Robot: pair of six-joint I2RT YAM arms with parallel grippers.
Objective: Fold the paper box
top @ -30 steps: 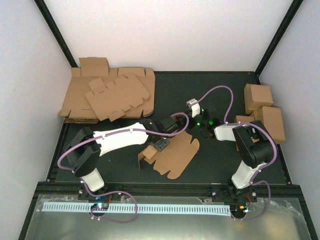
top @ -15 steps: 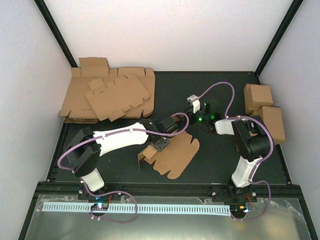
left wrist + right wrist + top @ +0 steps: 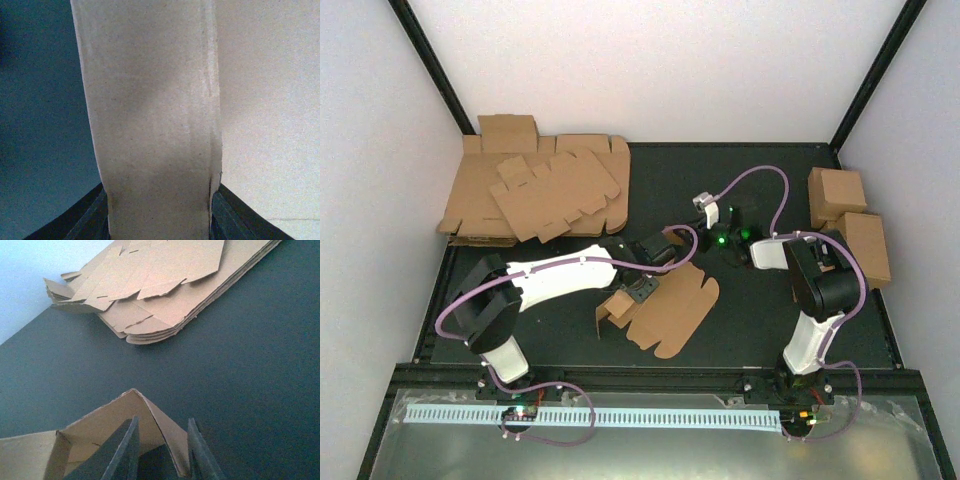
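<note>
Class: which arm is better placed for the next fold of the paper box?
Probably left: the left gripper grips a raised panel of the paper box, ready to fold; the right gripper is still closing on a raised flap.

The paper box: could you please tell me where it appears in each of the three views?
Top external: the paper box lies just below centre, its left end folded up.
Left wrist: it fills the middle and right, one panel upright.
Right wrist: probably the folded corner at bottom left.
Shared landmark: the stack of blanks, upper left from above, along the top of the right wrist view; not in the left wrist.
</note>
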